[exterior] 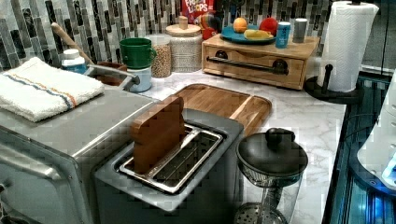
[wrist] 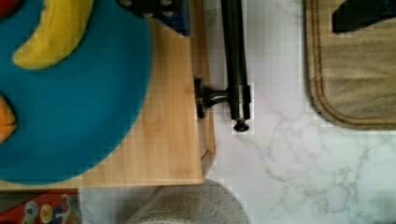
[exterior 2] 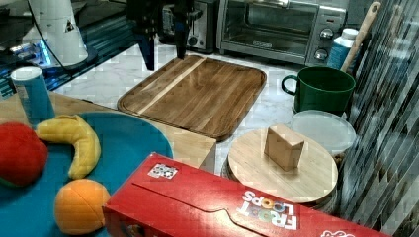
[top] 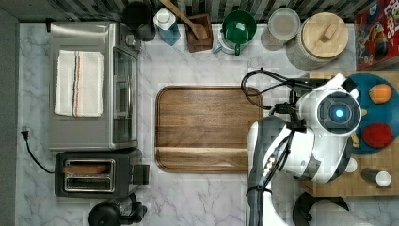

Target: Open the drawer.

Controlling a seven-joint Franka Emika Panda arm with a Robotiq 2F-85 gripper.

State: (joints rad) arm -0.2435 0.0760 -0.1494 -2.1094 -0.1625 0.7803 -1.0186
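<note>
Pincer first: the gripper (exterior 2: 164, 47) hangs in the air in the right view, its two dark fingers (exterior 2: 147, 52) spread wide with nothing between them. The tips point straight down and touch nothing. Below them is the marble countertop (exterior 2: 106, 74), right at the edge of the walnut cutting board (exterior 2: 197, 94).

In the wrist view, the long black bar handle (wrist: 236, 56) runs across the strip of marble between the bamboo box and the cutting board's rounded corner. One of its posts is fixed into the wooden front. The gripper is above it, clear of it.

The left view shows the drawer (exterior: 252, 74) in the front of the bamboo box at the back of the counter, beside the paper towel roll (exterior: 348, 44). Its front looks flush with the box, so it is closed, and the handle spans nearly its full width.

On top of the box is a teal plate (exterior 2: 128, 138) carrying a banana (exterior 2: 74, 140), an orange (exterior 2: 79, 205) and a red fruit (exterior 2: 20, 153), with a blue can (exterior 2: 32, 94) standing just beside the plate. A Froot Loops box (exterior 2: 222, 207) sits nearest the camera in the right view.

In the top view, the white arm (top: 306, 136) reaches in over the box. Beyond the board are the green mug (exterior 2: 321, 89), the jar with a wooden lid (exterior 2: 281, 168), the toaster oven (exterior 2: 276, 27) and, in the left view, the toaster (exterior: 187, 158).
</note>
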